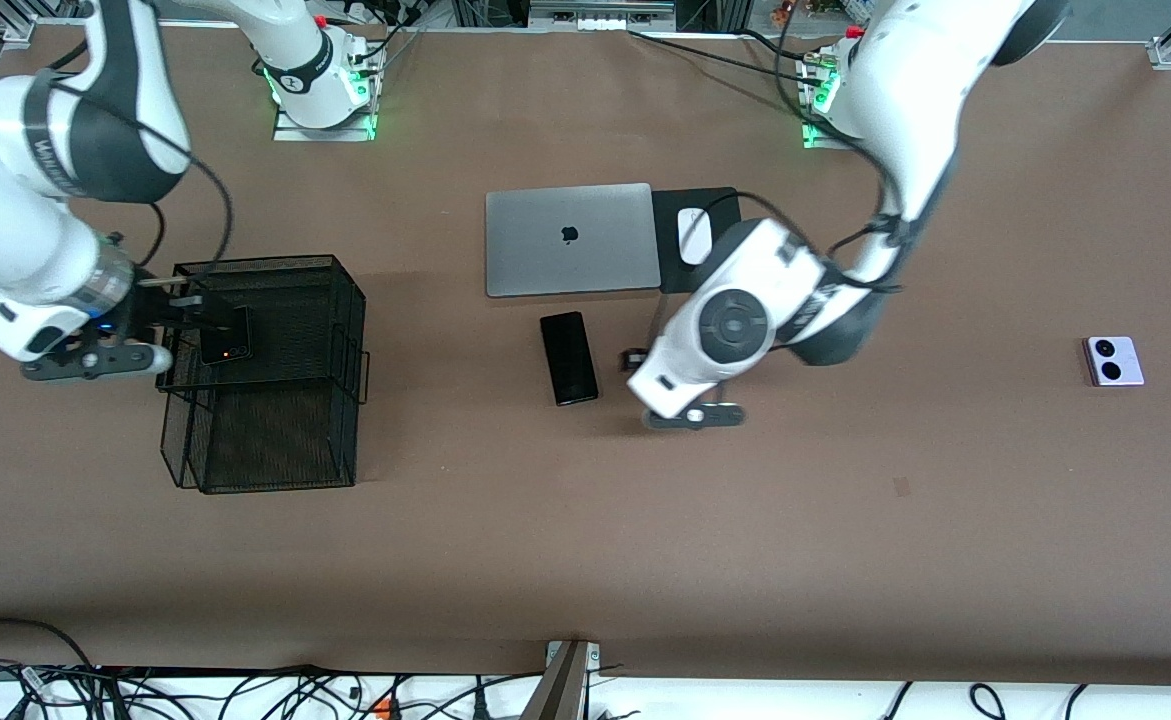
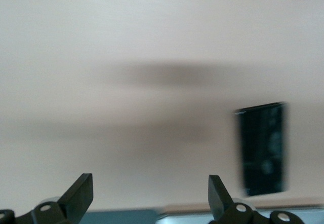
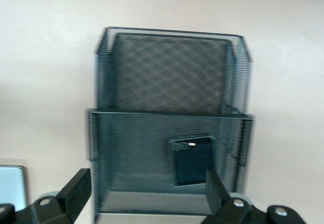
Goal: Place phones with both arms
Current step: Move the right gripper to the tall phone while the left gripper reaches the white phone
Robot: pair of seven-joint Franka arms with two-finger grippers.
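Apple logo on the closed lid of the silver laptop (image 1: 572,239), partly legible white lettering on a black band of the right arm (image 1: 45,155), no other readable text

Even overhead light; wrist views seemingly motion-blurred.

Brown desk (image 1: 585,560) fills the view, and on it toward the right arm's end stands a black mesh basket (image 1: 275,440). Mid-desk lies a closed silver laptop (image 1: 571,239), and just beside it a black pad (image 1: 720,200) carrying a white mouse (image 1: 693,236). Nearer the front camera than the laptop, the long slim black slab phone (image 1: 568,358) lies flat on the bare desk. Well apart, toward the left arm's end, the lilac-white flip phone (image 1: 1113,361) rests with its two black circles up
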